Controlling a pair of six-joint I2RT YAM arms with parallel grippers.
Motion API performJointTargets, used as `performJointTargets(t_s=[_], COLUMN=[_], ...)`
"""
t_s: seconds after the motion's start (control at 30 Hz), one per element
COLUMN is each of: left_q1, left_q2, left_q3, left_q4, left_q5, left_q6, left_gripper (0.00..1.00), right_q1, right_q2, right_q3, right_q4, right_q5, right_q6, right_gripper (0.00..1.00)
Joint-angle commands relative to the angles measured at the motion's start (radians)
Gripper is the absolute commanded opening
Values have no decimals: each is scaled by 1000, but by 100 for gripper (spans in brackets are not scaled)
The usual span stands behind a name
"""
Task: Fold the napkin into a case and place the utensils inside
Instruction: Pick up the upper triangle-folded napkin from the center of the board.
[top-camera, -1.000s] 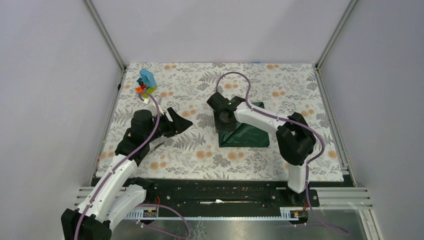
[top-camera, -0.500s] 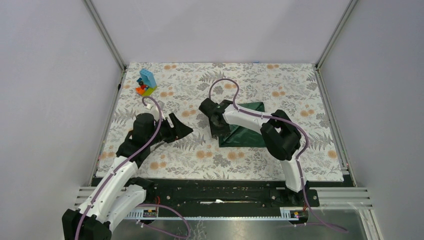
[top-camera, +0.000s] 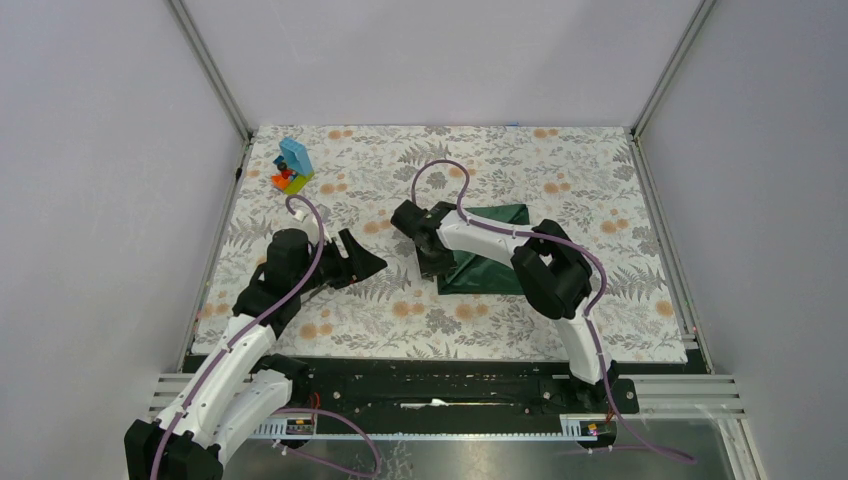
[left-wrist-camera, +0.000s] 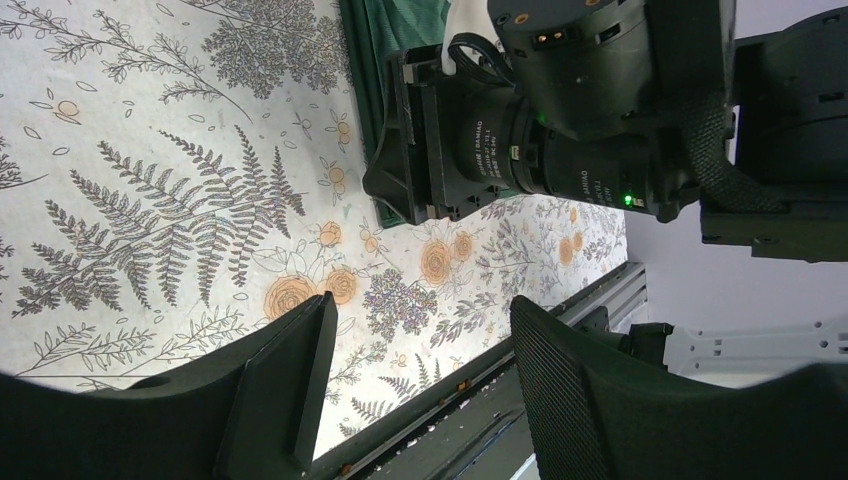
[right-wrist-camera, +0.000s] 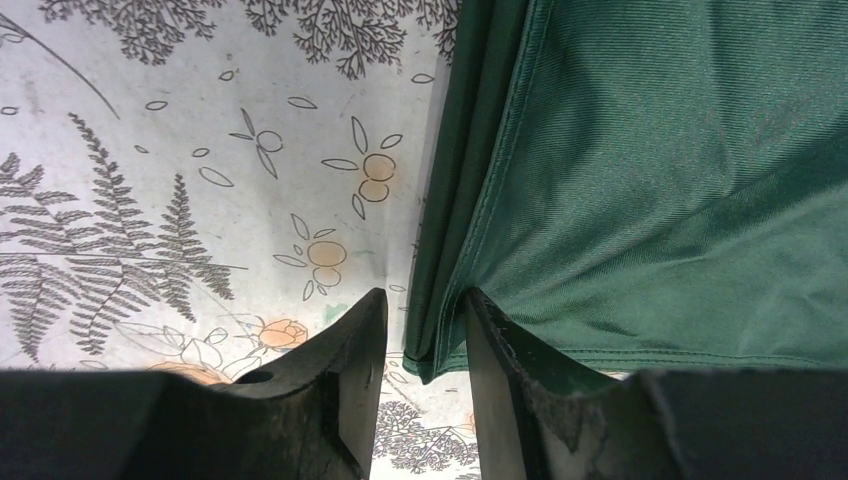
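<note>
The dark green napkin (top-camera: 495, 258) lies folded on the floral table covering, right of centre. In the right wrist view the napkin (right-wrist-camera: 660, 170) fills the upper right, and its layered left edge runs down between my fingers. My right gripper (top-camera: 432, 252) (right-wrist-camera: 425, 335) sits low at that left edge with its jaws narrowly apart. One finger (right-wrist-camera: 500, 370) rests against the cloth and the other is on the bare covering. My left gripper (top-camera: 366, 259) (left-wrist-camera: 420, 320) is open and empty, hovering left of the right wrist. No utensils show in any view.
A colourful toy block stack (top-camera: 292, 168) stands at the far left corner. The right arm's wrist (left-wrist-camera: 560, 130) is close in front of my left gripper. The metal rail (top-camera: 430, 385) runs along the near table edge.
My right gripper has moved down at the napkin's left edge. The cloth lies as it did before. The left gripper has shifted slightly.
</note>
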Motion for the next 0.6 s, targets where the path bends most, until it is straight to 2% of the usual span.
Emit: performJointTargets(t_s=[0.0,0.33,0.57], left_q1=[9,16,19], left_q2=[-2,0,0], left_q3=[-1,7,4], left_q4=[48,46,42], left_q5=[22,27,23], left_q6=[18,16,10], left_gripper=[70,70,70], right_q1=[13,17,17], right_q2=[23,53,44], right_q3=[32,-66,-143], right_q4=[-38,56,135], right_q5=[49,74,114], right_q6=[16,11,-47], right_gripper=[42,39,10])
